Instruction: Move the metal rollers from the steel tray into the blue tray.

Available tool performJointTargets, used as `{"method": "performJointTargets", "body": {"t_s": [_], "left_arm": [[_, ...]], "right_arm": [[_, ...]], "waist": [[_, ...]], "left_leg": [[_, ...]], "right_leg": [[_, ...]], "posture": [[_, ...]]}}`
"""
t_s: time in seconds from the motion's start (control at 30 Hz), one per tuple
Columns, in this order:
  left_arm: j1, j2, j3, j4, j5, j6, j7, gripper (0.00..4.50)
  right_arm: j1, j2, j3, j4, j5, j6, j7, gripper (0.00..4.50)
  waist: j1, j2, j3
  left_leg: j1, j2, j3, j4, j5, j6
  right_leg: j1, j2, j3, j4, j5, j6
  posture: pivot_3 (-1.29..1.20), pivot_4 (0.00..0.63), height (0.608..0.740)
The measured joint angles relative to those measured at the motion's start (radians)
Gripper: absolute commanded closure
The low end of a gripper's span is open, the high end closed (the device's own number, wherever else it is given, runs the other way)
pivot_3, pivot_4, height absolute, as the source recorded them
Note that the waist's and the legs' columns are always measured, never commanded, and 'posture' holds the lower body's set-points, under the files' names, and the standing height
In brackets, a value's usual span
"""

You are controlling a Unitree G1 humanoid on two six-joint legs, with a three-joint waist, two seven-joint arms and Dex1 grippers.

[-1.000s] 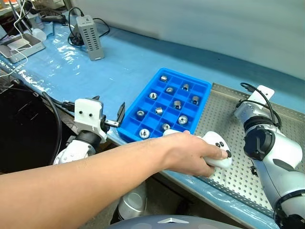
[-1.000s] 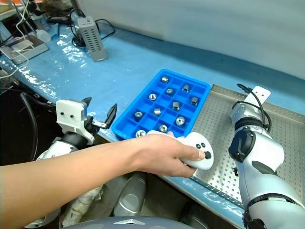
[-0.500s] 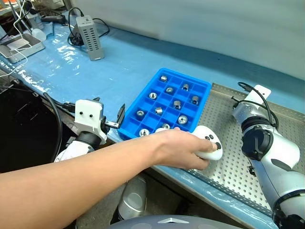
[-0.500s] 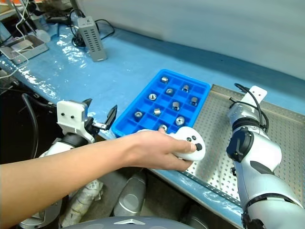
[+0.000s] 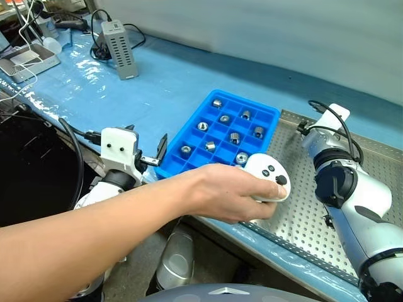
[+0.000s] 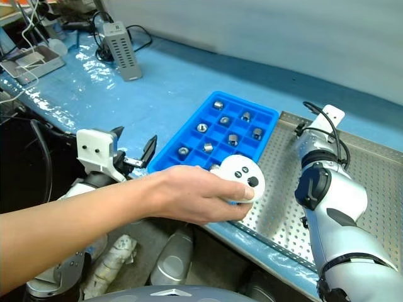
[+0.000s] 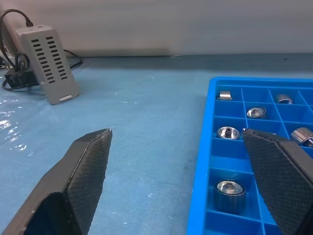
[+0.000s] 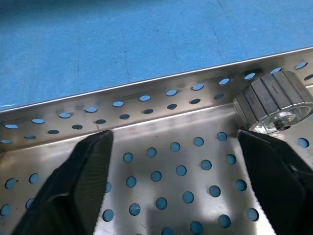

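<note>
The blue tray (image 5: 192, 141) lies mid-table with several metal rollers (image 5: 234, 137) in its compartments. To its right sits the steel tray (image 5: 302, 217), and my right arm reaches over it toward the far rim. In the right wrist view my right gripper (image 8: 174, 134) stands open above the hole-dotted floor, nothing between its fingers. One roller (image 8: 274, 105) lies on its side against the rim, just beyond one fingertip. My left gripper (image 7: 176, 132) is open and empty, level with the blue tray's near left corner.
A person's hand holds a white controller (image 5: 268, 181) over the seam between the two trays, the forearm crossing the table's front edge. A grey power adapter (image 5: 119, 49) with cables and a small tray (image 5: 28, 61) lie far left on the blue cover.
The person's hand has carried the white controller leftward and up, from the steel tray's front toward the blue tray. My right wrist has shifted slightly toward the far rim. The left arm is still.
</note>
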Motion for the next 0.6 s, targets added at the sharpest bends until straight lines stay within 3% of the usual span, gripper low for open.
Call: {"method": "performJointTargets", "body": {"t_s": [0.33, 0.6], "left_arm": [[-0.043, -0.043, -0.057, 0.19, 0.014, -0.161, -0.024, 0.0], [-0.038, -0.043, 0.0, 0.22, -0.012, -0.212, -0.05, 0.0]], "right_arm": [[-0.022, -0.024, 0.097, 0.0, -0.068, 0.008, 0.079, 0.04], [-0.067, -0.011, 0.169, 0.0, -0.107, -0.01, 0.067, 0.04]], "waist": [[-0.042, 0.0, 0.0], [-0.131, 0.001, 0.0]], "left_leg": [[0.0, 0.0, 0.0, 0.0, 0.0, 0.0], [0.0, 0.0, 0.0, 0.0, 0.0, -0.001]], "right_leg": [[0.0, 0.0, 0.0, 0.0, 0.0, 0.0], [0.0, 0.0, -0.001, 0.0, 0.0, 0.0]], "posture": [[0.59, 0.15, 0.74], [0.66, 0.15, 0.74]]}}
